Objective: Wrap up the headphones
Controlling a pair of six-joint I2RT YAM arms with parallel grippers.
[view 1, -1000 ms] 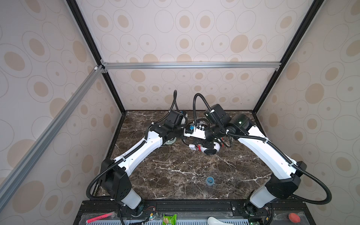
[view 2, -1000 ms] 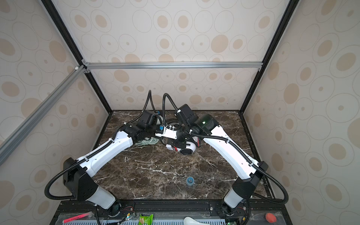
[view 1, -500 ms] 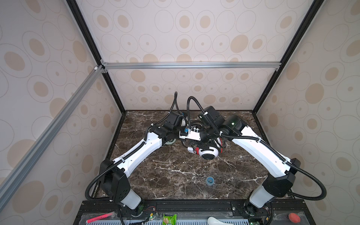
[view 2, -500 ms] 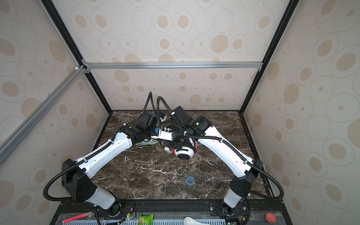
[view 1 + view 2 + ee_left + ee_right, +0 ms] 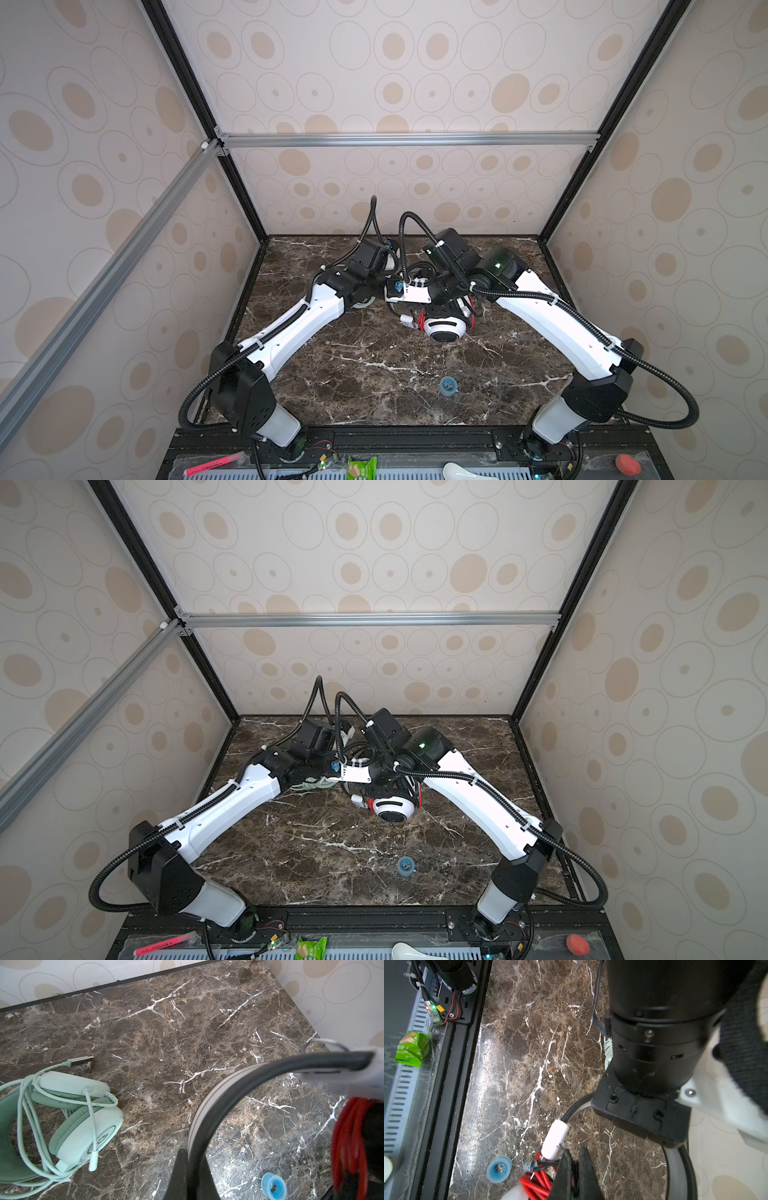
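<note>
The white-and-black headphones hang above the table; one earcup [image 5: 443, 329] [image 5: 392, 808] shows in both top views below the two crossed wrists. In the left wrist view my left gripper [image 5: 192, 1176] is shut on their black headband [image 5: 209, 1103]. The red cord [image 5: 349, 1142] hangs bundled beside it. My right gripper [image 5: 575, 1174] is shut on the red cord [image 5: 535, 1183] next to its white inline piece [image 5: 554, 1139]. The mint green headphones [image 5: 83, 1126] [image 5: 309, 786] lie on the table with their cord looped round them, partly under my left arm.
A blue tape roll [image 5: 448, 385] [image 5: 499, 1170] lies on the marble near the front. A green packet [image 5: 412, 1048] and wiring sit on the front rail. Walls enclose the table [image 5: 374, 361] at the back and both sides. My left wrist [image 5: 654, 1043] is close above the right gripper.
My right wrist has swung left toward the left wrist, and the white-and-black earcup has come slightly lower and nearer the front. Both grippers have stayed shut.
</note>
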